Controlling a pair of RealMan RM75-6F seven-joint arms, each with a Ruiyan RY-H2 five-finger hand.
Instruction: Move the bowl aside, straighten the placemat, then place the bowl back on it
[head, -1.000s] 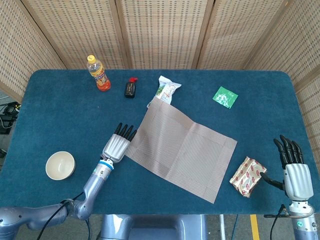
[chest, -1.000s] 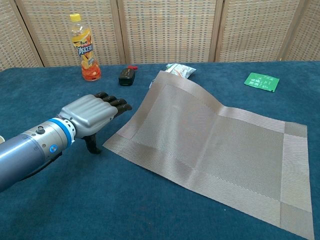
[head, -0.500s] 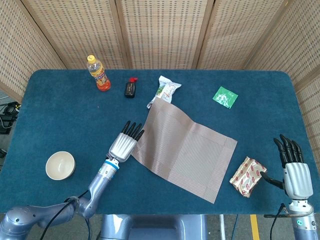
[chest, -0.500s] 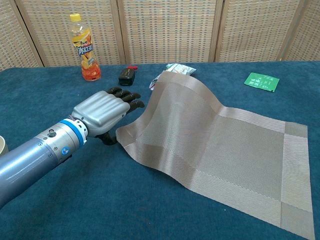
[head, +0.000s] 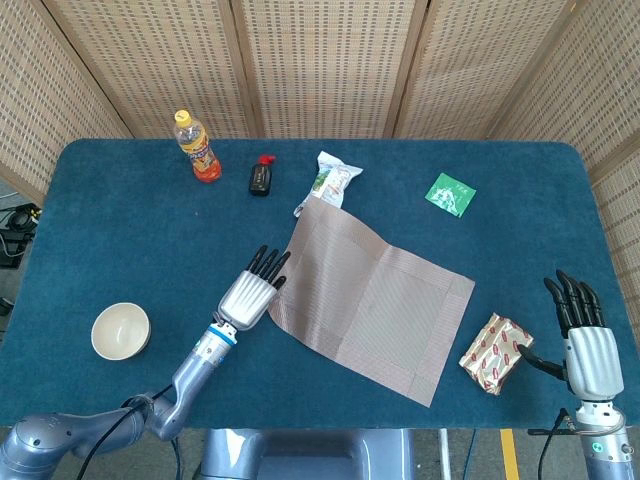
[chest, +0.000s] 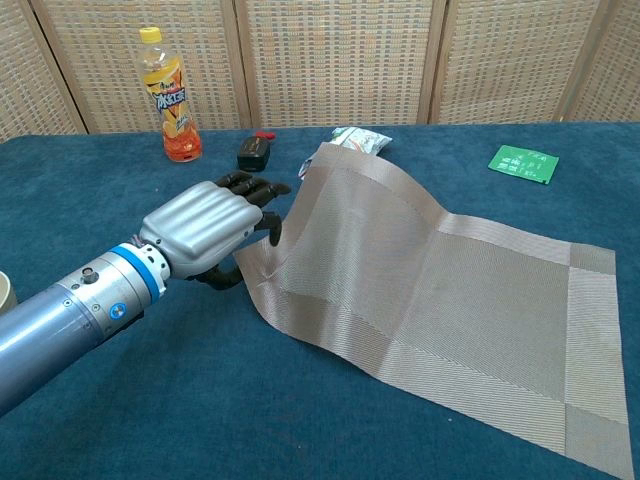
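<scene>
Left hand (chest: 205, 232) is pinching the placemat (head: 375, 300) at its near-left corner, lifting that edge off the surface (head: 120, 230); a second ago the mat lay flat there. Straightening is underway. Bowl (head: 120, 331) is sitting aside, far left. Right hand (head: 584, 340) is resting by the snack packet (head: 495, 352), fingers released.

Skewed tan placemat (head: 368, 296), left edge lifted; cream bowl (head: 120, 330) sits well left.

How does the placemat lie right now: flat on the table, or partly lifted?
Partly lifted. The placemat has its left edge raised and curled where the left hand pinches it; the remainder lies flat.
</scene>
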